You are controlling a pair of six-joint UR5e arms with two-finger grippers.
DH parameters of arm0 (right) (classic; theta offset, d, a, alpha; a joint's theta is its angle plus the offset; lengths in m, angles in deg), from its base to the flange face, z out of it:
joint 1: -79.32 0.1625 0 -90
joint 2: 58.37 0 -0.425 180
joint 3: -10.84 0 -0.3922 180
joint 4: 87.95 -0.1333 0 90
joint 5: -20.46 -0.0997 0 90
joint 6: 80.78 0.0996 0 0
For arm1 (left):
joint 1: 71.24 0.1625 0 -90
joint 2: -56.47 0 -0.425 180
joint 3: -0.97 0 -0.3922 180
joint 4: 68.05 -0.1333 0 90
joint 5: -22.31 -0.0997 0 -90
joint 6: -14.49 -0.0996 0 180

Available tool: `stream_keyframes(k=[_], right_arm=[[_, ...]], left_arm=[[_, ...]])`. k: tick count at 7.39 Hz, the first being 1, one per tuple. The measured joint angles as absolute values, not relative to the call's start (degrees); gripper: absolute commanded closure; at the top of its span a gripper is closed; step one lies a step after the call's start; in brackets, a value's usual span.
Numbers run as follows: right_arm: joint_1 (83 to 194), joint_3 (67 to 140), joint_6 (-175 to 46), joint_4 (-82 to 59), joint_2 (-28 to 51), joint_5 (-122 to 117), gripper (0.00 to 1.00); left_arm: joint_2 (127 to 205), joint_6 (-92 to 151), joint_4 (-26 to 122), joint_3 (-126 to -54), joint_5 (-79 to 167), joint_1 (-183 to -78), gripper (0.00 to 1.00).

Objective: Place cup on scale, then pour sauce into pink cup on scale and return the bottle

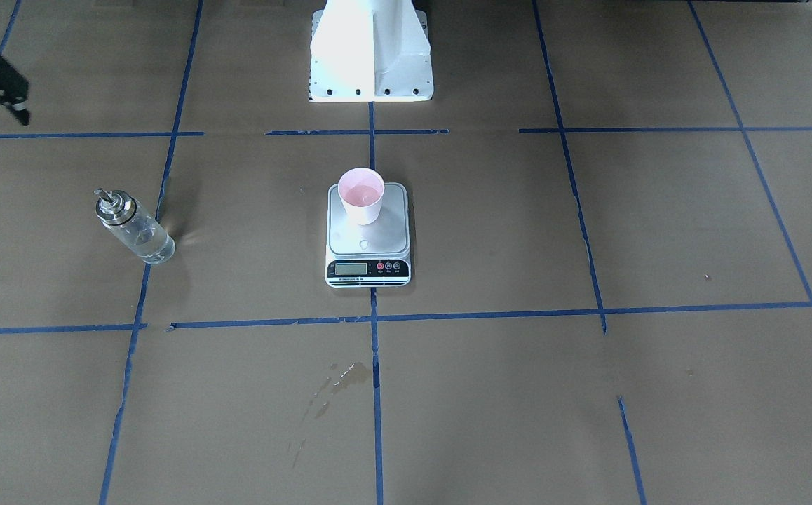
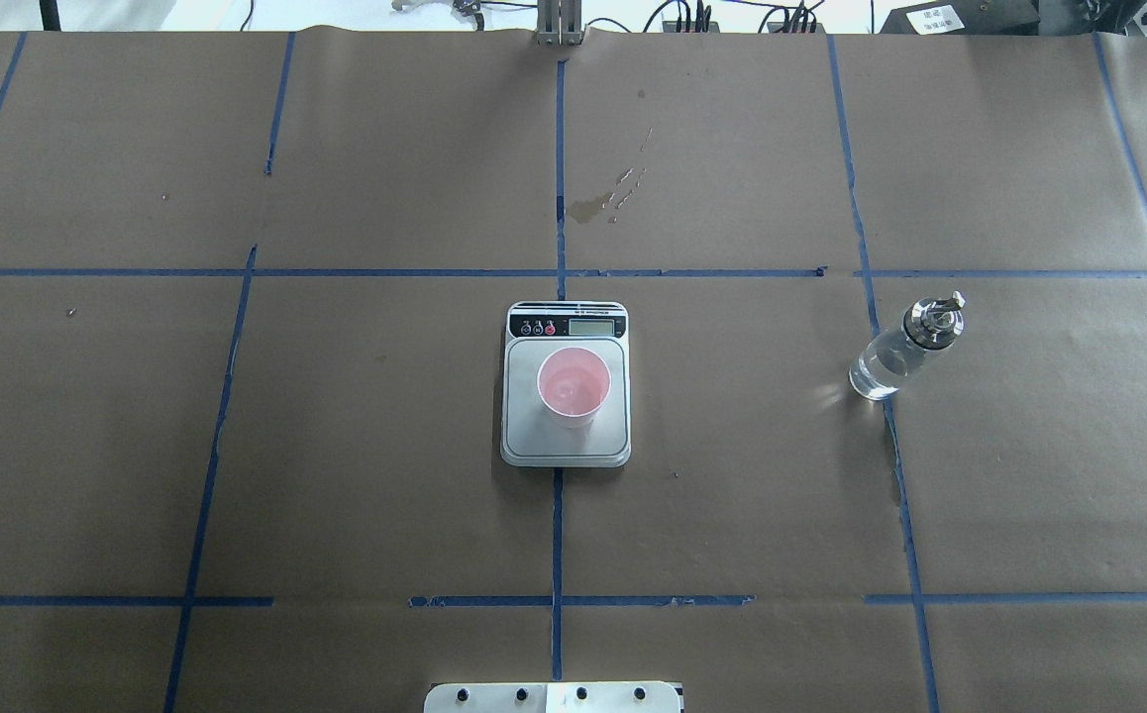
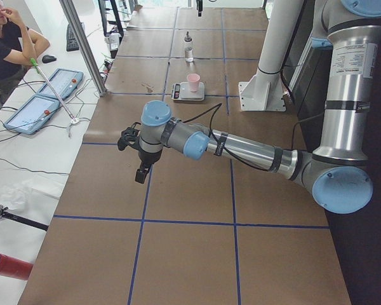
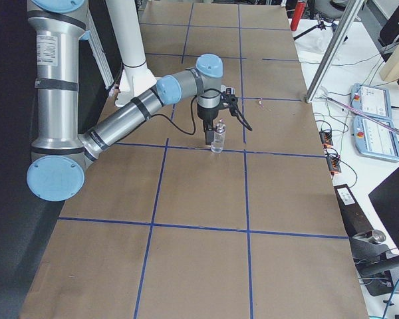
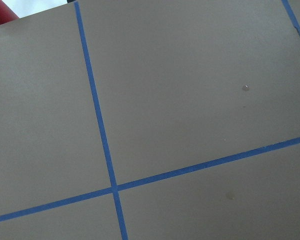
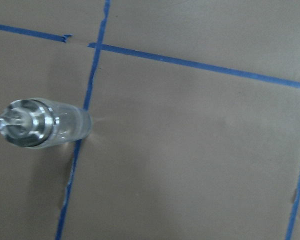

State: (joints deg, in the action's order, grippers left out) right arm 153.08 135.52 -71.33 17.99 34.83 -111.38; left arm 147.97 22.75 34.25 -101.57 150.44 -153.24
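The pale pink cup (image 1: 360, 196) stands upright on the grey plate of the scale (image 1: 369, 242) at the table's middle; both also show in the overhead view, the cup (image 2: 573, 386) on the scale (image 2: 566, 441). The clear glass bottle (image 1: 134, 228) with its metal spout stands upright on the paper, free of any grip, with clear sauce (image 2: 876, 371) in its lower part. My right gripper (image 1: 17, 105) hangs empty and apart from the bottle, on its outer side, and looks open. My left gripper (image 3: 140, 166) hovers far off over bare paper; it is open.
A wet stain (image 1: 344, 375) marks the paper on the operators' side of the scale. The robot's white base (image 1: 371, 63) stands behind the scale. Blue tape lines (image 2: 559, 272) grid the brown paper. A seated person (image 3: 6, 44) and tablets (image 3: 47, 95) are beside the table.
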Motion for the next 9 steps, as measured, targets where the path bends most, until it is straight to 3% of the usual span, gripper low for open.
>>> stream_keyframes(k=[2, 4, 7, 9], right_arm=[[163.2, 123.8, -93.5, 17.7, 36.0, -113.6, 0.0], [166.8, 115.4, -100.0, 17.2, 37.2, -112.9, 0.0], [167.5, 110.6, -93.6, 7.8, 36.9, -112.5, 0.0], [167.8, 109.5, -91.8, 4.9, 37.0, -113.9, 0.0]], left_arm=[[147.7, 22.7, 34.3, -101.6, 150.5, -153.3, 0.0], [147.0, 22.3, 34.3, -101.6, 150.5, -153.5, 0.0], [143.8, 20.2, 34.0, -99.5, 150.6, -154.0, 0.0], [143.0, 13.2, 34.1, -94.2, 152.1, -157.7, 0.0]])
